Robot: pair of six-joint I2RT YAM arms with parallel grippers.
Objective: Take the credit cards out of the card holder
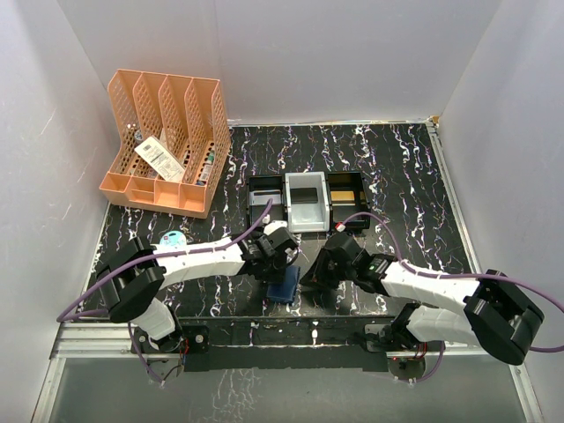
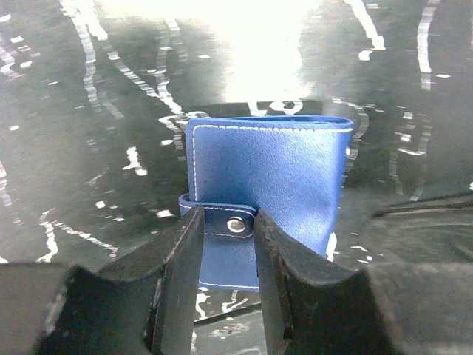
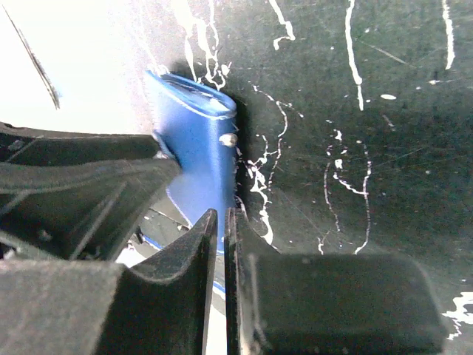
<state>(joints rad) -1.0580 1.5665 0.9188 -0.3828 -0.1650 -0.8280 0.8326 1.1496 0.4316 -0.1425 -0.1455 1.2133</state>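
- Left gripper (image 2: pixel 228 220) has its two black fingers drawn narrow around the snap strap (image 2: pixel 213 220) of the card holder (image 2: pixel 273 174). Each finger sits right against the strap, but I cannot tell whether they actually squeeze it.
- Right gripper (image 3: pixel 221 219) is all but closed. A thin blue edge of the card holder shows through the slit between its fingers, but it is behind them, not pinched.
- Count: two grippers, one card holder, three small rectangular trays (image 1: pixel 306 216) in a row (black, grey, and black with a tan inside), one peach perforated plastic file rack (image 1: pixel 204 110) and one pale blue oval case (image 1: pixel 173 238).
- The card holder is a small blue leather-look bifold wallet with white stitching along its borders. It is shut, and one silver stud (image 2: pixel 236 225) fastens the strap.
- It sits between the two grippers near the front of the black, white-veined worktop (image 1: pixel 397 176), nearer to the arms than the trays.
- In the left wrist view its broad outer face is turned to the camera, with the rounded folded edge on the far side and the strap at the near left.
- From above it runs roughly front to back. I cannot tell whether it lies flat or is tipped up.
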